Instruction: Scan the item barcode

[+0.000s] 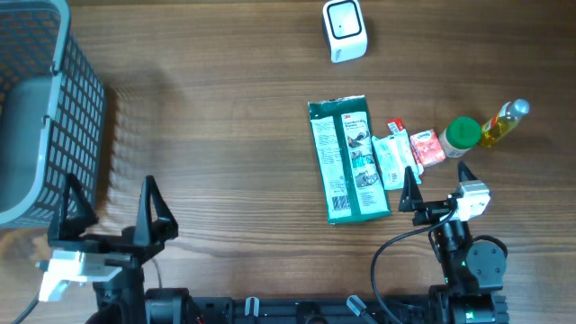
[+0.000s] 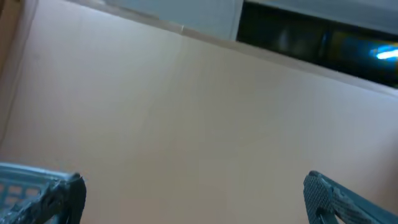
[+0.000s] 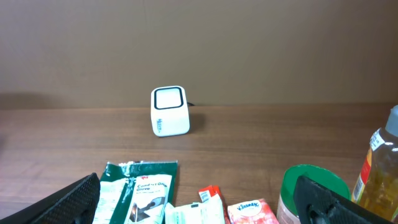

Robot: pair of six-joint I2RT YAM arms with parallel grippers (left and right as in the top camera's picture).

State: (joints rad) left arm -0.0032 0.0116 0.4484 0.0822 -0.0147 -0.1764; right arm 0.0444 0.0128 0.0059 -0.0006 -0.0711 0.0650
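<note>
The white cube barcode scanner stands at the far middle of the table, its dark window facing up and toward my right wrist camera. The items lie in a row at right: a green glove package, a white and red sachet, a red Kleenex pack, a green-lidded jar and a yellow oil bottle. My right gripper hovers open just in front of the sachet and Kleenex pack, holding nothing. Far to the left, my left gripper is open and empty over bare wood.
A grey mesh basket fills the left edge, just beyond the left gripper. In the left wrist view the gripper sees mostly a plain pale surface and a dark opening above it. Between the basket and the glove package lies wood.
</note>
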